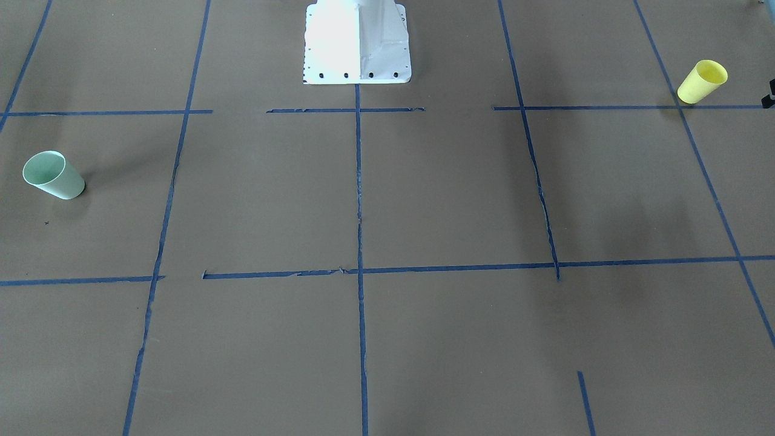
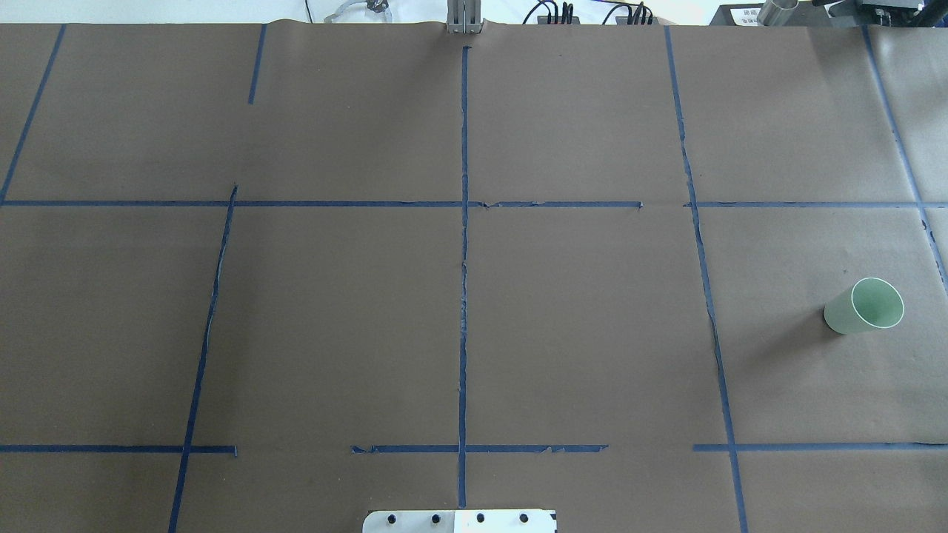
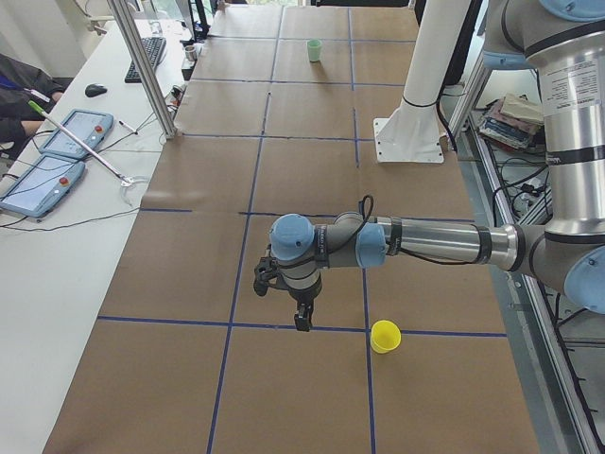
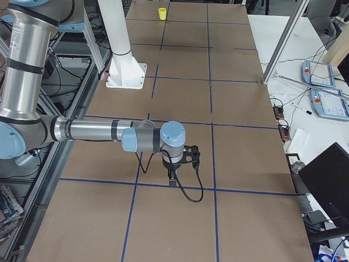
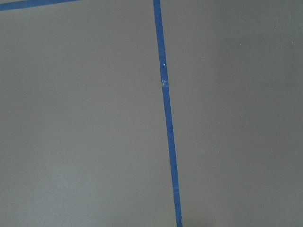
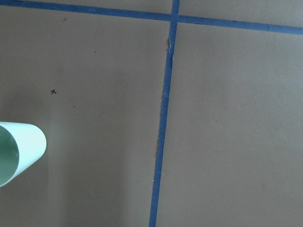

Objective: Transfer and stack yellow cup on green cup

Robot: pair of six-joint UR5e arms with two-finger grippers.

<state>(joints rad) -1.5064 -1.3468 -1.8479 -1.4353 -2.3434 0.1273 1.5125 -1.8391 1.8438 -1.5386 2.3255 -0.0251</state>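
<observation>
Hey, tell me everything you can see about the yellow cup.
The yellow cup is a small, plain, bright yellow tumbler, plastic by its look, tapering to a narrower base, with no handle. It stands upright, mouth up and empty, near the table's end on the robot's left, its base at a crossing of blue tape lines on the brown paper. Nothing touches it but the paper; the left end effector hangs apart from it, off to one side.
</observation>
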